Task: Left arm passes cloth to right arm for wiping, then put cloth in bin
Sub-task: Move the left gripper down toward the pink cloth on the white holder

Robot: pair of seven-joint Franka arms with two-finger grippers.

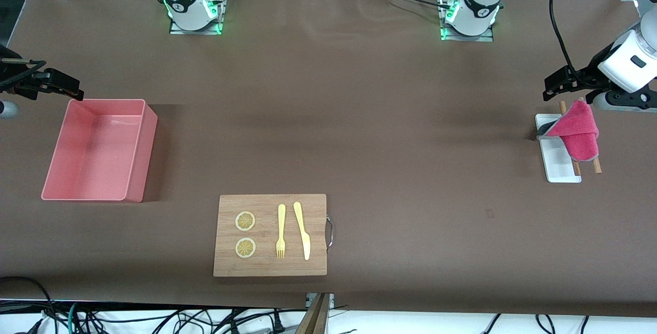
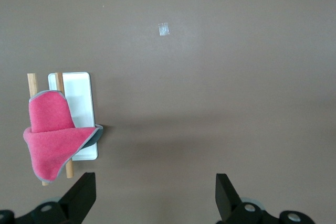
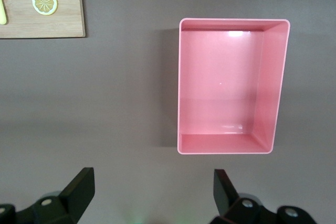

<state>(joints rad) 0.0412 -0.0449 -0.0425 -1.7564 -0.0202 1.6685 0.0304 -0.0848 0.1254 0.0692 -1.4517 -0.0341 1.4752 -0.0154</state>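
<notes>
Front view shows the fluffy crimson cloth (image 1: 579, 131) draped over a small flat white tray (image 1: 559, 167) at frame right; both claws, left (image 1: 559, 83) and right (image 1: 54, 83), hang spread and empty.

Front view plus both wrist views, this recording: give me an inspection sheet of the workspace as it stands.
Surface: brown table, no spill seen.
Job's things: cloth draped over two wooden sticks on a white tray at the left arm's end; bin empty at the right arm's end.
Clutter: cutting board nearest the front camera, carrying two lemon slices, fork and knife.
Grippers: left gripper open, above the tray's end; right gripper open, by the bin's corner.
Cables: black loop near the left arm.
Surroundings: loose cables below the table edge.
</notes>
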